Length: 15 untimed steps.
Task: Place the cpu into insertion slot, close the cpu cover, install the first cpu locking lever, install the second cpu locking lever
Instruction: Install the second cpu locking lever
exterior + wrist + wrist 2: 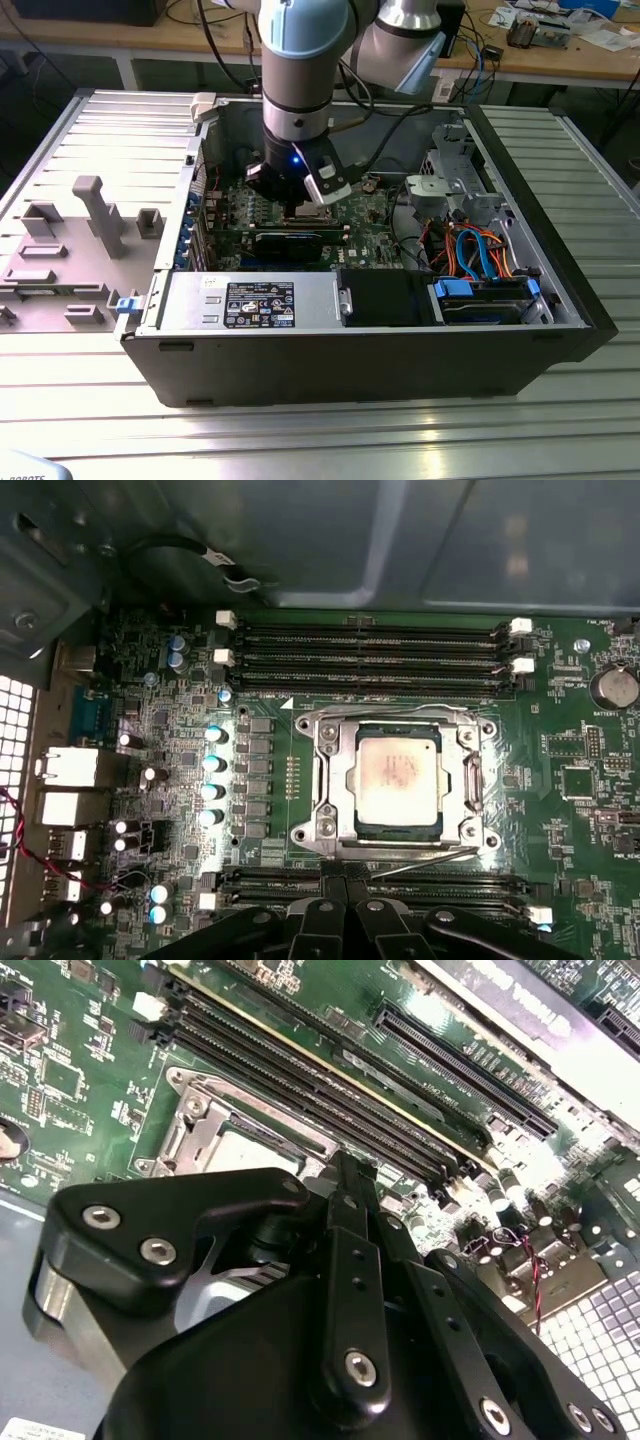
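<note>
The cpu (398, 780), a dull silver square, sits in the socket on the green motherboard. The cpu cover (333, 780), a silvery frame, lies flat around it. A thin wire locking lever (425, 857) runs slightly slanted along the socket edge nearest my gripper (346, 888). The black fingers are together, their tips just beside that lever's end, with nothing visibly held between them. In the second wrist view the gripper (345, 1175) hangs just over the socket edge, with the cover (200, 1120) and part of the cpu (250, 1147) beyond it. In the exterior view the gripper (300, 205) reaches down into the open computer case.
Black memory slots (370, 650) flank the socket on two sides. A long black card (290, 243) lies near the gripper. The power supply (250, 300), a drive bay with blue and orange cables (480, 255) and the case walls (560, 250) surround the board. A grey fixture plate (70, 240) lies outside.
</note>
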Each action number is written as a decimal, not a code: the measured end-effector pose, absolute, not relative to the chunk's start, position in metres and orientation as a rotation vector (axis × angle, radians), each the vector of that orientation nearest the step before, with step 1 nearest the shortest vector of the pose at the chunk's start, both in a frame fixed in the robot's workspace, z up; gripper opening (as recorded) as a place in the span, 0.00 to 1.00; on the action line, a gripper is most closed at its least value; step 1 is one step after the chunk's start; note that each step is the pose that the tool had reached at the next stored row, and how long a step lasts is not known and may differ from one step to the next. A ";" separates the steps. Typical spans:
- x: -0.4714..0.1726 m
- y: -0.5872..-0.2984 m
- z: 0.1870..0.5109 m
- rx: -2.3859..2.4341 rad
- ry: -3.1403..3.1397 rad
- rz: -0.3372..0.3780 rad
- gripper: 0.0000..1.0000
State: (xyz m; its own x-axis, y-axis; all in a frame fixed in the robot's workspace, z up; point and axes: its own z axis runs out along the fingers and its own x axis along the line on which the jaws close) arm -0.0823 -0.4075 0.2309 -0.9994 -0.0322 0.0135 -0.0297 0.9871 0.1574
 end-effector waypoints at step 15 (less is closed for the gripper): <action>-0.087 -0.408 0.217 0.045 -3.093 -0.244 0.11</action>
